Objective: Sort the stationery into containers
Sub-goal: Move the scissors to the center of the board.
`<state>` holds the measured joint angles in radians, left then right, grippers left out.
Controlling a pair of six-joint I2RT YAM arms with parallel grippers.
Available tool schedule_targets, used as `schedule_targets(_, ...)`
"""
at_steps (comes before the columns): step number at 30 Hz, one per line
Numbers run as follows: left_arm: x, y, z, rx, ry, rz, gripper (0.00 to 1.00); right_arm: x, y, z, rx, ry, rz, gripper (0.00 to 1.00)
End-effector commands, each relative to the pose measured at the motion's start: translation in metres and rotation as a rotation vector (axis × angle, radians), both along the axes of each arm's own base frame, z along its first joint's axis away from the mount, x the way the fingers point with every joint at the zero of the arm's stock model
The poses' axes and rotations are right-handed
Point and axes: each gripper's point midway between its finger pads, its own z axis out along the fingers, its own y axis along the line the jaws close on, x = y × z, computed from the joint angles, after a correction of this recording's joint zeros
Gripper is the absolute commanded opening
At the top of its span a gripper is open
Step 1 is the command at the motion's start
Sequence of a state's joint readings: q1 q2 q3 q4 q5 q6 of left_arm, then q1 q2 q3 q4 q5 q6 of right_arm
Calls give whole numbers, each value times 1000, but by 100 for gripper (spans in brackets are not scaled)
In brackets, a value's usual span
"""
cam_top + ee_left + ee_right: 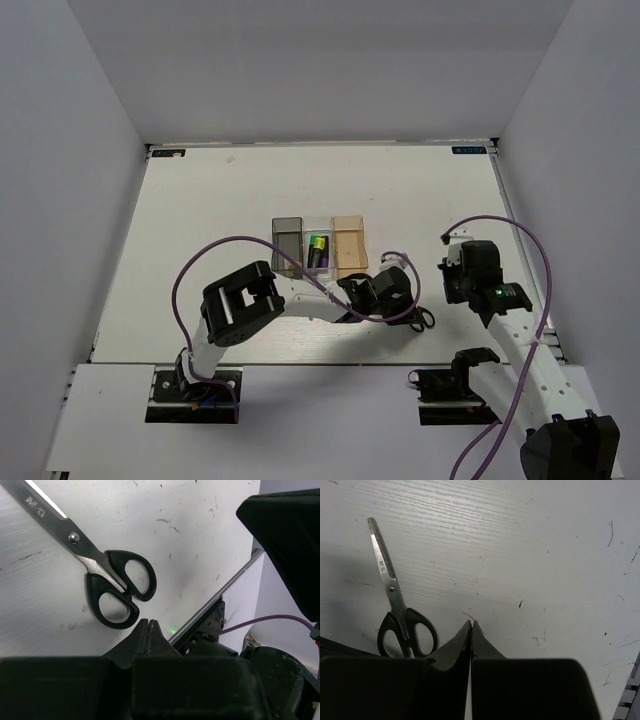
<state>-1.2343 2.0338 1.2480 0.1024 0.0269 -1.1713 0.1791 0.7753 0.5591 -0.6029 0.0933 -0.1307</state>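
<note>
Black-handled metal scissors (pixel 102 575) lie flat and closed on the white table, handles (pixel 424 320) toward the near edge. My left gripper (pixel 148 622) is shut and empty, its tips just short of the handle loops; from above it (pixel 403 298) covers the blades. To the scissors' right, my right gripper (pixel 471 623) is also shut and empty, hanging over bare table, and the scissors (pixel 397 612) show at its left. In the middle of the table the containers stand in a row: dark grey (pixel 287 246), clear (pixel 319 268) and orange-tan (pixel 349 246). A green-and-yellow-capped marker pair (pixel 317 249) lies in the clear one.
Purple cables (pixel 215 255) loop from both arms over the table. The right arm's base (pixel 210 630) sits close beyond the table's near edge. White walls enclose the table on three sides.
</note>
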Motion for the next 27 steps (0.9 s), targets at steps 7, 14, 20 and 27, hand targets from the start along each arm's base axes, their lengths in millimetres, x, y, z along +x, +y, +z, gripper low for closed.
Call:
schedule_targets(7,0,-4,-14,32,33,8,0,3,0,7,33,-43,-19,0)
schedule_targets(14,2,6,-30,92,27,21,0,2,-2,7,42,-48,-32,0)
schedule_targets(20,-12,33,-41,189,44,1,0,2,-2,8,50,-53,-33,0)
schedule_targets(27,-17,92,-42,325,-2,27,0,1,-1,10,63,-56,-30,0)
